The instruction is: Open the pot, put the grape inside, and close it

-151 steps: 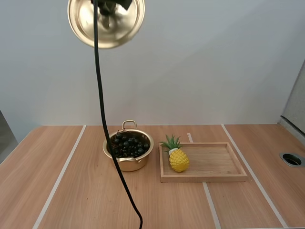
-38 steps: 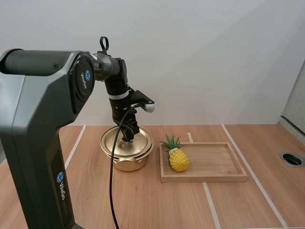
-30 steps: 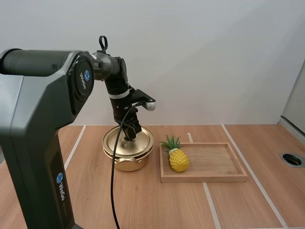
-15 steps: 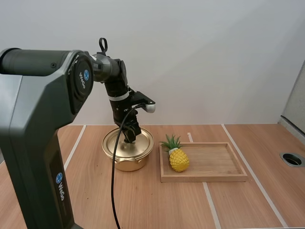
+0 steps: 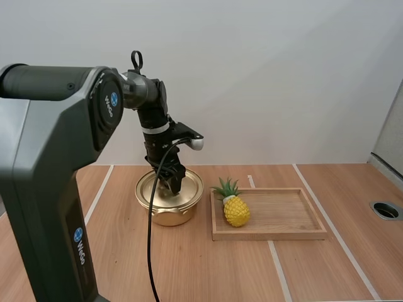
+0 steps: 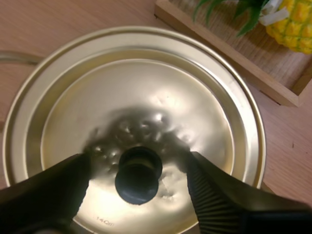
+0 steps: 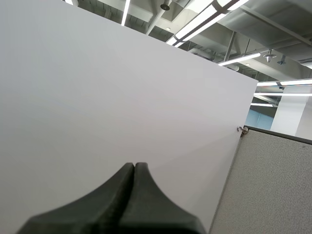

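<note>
Since half a second ago the left pincer point(image 6: 138, 163) has let go of the lid point(image 6: 146, 97). Its two fingers point(image 6: 53, 195) now stand apart, one on each side of the black knob point(image 6: 138, 174), and they do not touch it. Five seconds ago this lid was held high in the air and the pot was open with the dark grapes inside; now the lid covers them.

Nearest on the wooden table point(image 5: 208, 270) is the long front wall of the wooden tray point(image 5: 296, 234), on the right side. A yellow toy pineapple point(image 5: 236, 211) with green leaves lies in the left end of the tray.

Just beside the tray, on its left and a little farther back, sits the golden pot point(image 5: 169, 216). The lid lies flat on it and its rim goes all around the top of the pot. The released left pincer hangs directly over the middle of the lid, pointing down, and the left arm rises in front of it, on the left.

The right pincer point(image 7: 134, 168) is clenched on nothing, its two fingers pressed together into one dark wedge.
</note>
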{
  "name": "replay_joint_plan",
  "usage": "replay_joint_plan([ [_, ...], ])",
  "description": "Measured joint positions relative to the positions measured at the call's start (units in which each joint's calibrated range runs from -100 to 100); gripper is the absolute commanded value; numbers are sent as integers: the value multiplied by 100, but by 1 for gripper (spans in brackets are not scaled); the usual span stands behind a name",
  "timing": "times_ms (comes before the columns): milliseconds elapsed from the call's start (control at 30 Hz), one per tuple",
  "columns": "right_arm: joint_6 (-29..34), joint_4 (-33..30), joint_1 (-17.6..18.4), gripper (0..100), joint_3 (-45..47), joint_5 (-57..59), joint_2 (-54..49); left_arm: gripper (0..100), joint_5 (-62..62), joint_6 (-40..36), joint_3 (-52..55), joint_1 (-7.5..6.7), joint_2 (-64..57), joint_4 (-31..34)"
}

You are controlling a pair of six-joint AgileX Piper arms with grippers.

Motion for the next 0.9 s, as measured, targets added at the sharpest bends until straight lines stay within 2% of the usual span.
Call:
replay_joint_plan([
  [333,0,0,0,0,0,0,0,100,32,-71,-270,0,-453,223],
  [500,0,63,0,0,0,0,0,100,31,-314,-1257,0,-1317,298],
  [900,0,85,0,0,0,-594,0,100,0,-1635,-3665,0,-3507,304],
])
